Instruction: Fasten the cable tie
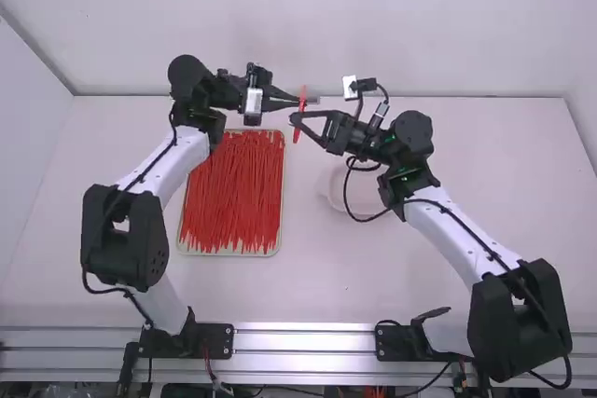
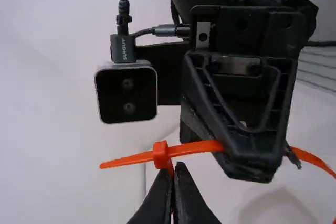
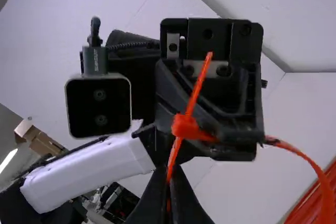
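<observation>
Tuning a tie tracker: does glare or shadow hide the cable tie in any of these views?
High view: even light, soft shadows on the table, cable tie unshaded between left gripper and right gripper. Left wrist view: tie's head clear against white, no glare. Right wrist view: it crosses the dark left gripper yet reads distinct.

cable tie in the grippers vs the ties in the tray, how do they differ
The held cable tie is a single tie up in the air, pinched by the left gripper and the right gripper. The tray ties are many, lying flat in the tray. The held cable tie curves into a loop, tail through its head, while the tray ties lie straight. Both are orange-red.
</observation>
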Tool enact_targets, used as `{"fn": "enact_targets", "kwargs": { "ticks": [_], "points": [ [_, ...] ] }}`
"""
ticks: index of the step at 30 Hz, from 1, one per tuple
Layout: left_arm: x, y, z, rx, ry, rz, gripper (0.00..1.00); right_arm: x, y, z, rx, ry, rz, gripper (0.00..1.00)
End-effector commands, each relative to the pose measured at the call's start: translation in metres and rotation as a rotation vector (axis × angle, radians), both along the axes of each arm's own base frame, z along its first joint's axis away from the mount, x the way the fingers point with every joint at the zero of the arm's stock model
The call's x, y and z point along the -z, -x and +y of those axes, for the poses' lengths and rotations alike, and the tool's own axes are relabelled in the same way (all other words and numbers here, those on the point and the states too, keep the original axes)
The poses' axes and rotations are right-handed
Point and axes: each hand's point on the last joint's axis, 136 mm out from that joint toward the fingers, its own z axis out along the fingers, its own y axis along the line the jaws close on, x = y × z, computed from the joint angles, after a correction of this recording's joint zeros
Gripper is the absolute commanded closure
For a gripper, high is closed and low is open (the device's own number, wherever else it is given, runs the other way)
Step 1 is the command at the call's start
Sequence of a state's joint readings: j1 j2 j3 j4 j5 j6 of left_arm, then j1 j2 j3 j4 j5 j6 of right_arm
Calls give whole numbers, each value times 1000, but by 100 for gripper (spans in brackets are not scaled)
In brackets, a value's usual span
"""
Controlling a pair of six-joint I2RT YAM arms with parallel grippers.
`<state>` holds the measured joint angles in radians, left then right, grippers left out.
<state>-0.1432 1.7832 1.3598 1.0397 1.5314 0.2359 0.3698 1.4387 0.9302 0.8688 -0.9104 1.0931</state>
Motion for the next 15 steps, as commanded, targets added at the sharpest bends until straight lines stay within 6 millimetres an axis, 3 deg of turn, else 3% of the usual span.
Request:
{"fn": "enact_targets", "kwargs": {
  "ticks": [1, 15],
  "points": [
    [9, 10, -1, 37, -15, -20, 98, -23, -14, -11, 68, -31, -49, 100],
    [8, 38, 0, 45, -8, -54, 99, -29, -23, -21, 102, -24, -68, 100]
  ]
}}
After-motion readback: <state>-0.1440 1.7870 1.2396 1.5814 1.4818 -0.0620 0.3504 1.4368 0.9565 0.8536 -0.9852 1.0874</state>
